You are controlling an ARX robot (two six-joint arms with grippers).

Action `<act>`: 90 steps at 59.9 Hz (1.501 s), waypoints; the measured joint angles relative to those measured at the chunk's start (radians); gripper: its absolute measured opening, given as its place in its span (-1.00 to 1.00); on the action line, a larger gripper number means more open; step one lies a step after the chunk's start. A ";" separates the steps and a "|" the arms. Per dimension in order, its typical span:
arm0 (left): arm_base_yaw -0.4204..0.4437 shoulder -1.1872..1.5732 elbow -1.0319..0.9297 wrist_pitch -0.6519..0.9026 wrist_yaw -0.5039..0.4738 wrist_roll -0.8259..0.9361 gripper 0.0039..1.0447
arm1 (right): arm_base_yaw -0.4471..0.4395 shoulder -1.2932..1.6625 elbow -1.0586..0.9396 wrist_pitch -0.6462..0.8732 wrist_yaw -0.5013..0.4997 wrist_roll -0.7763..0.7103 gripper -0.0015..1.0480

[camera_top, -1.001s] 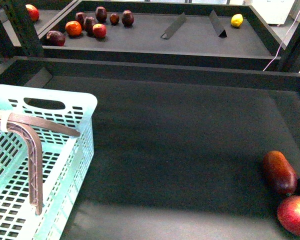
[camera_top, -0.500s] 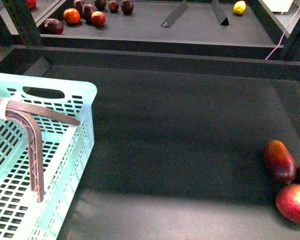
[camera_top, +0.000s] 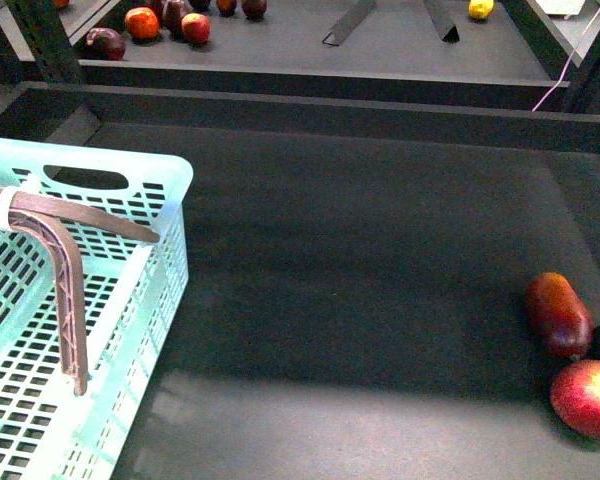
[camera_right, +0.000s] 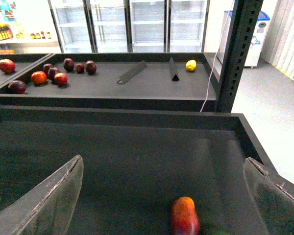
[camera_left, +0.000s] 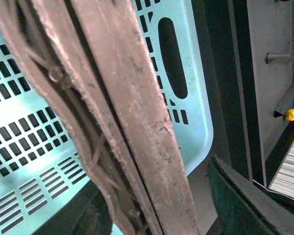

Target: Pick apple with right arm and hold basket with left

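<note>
Red apple lies free beside a dark red fruit, clear of the wide-open right gripper.

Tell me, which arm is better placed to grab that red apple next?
The right. The apple lies at the far right, on that arm's side, and the right claw is open and empty. The left wrist camera is up against the basket handle, on the opposite side.

Dark shelf bears basket, apple, elongated red fruit.
</note>
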 joint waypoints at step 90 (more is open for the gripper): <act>-0.763 -0.284 0.275 -0.320 -0.140 0.041 -0.64 | 0.000 0.000 0.000 0.000 0.000 0.000 0.83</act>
